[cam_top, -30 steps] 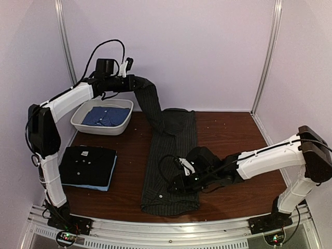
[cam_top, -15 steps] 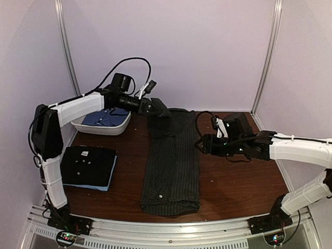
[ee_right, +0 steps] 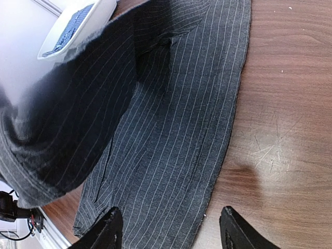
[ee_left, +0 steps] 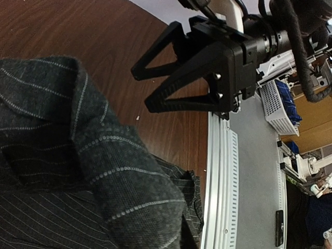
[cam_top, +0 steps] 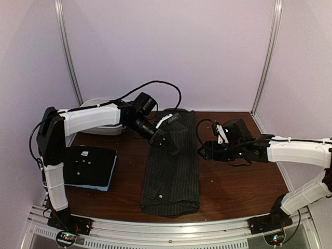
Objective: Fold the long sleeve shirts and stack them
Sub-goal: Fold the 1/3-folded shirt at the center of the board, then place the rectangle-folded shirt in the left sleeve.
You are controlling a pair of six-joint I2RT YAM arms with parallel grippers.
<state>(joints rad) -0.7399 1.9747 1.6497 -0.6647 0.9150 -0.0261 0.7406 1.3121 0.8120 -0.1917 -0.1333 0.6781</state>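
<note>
- The pinstriped shirt lies flat mid-table as a long, narrow band. Its long axis runs from the far side toward the arm bases.
- Its cloth is dark charcoal with fine pale stripes, soft and thin. A thicker doubled fold rises at the far end in the left wrist view.
- The left tool hangs over that far end with its fingers nearly shut. The cloth is held in the fingers.
- The right tool sits just beside the shirt's right long edge toward the far half. It is spread wide and holds nothing.
- Judgement: the shirt lies between the two tools, so a lengthwise fold would suit one tool on each far corner. The right tool is nearer the free long edge.
- To the left, well apart, a folded black shirt with white buttons rests on a light blue shirt.
- The white tub holds a blue shirt.
- The table is dark, glossy wood grain.
</note>
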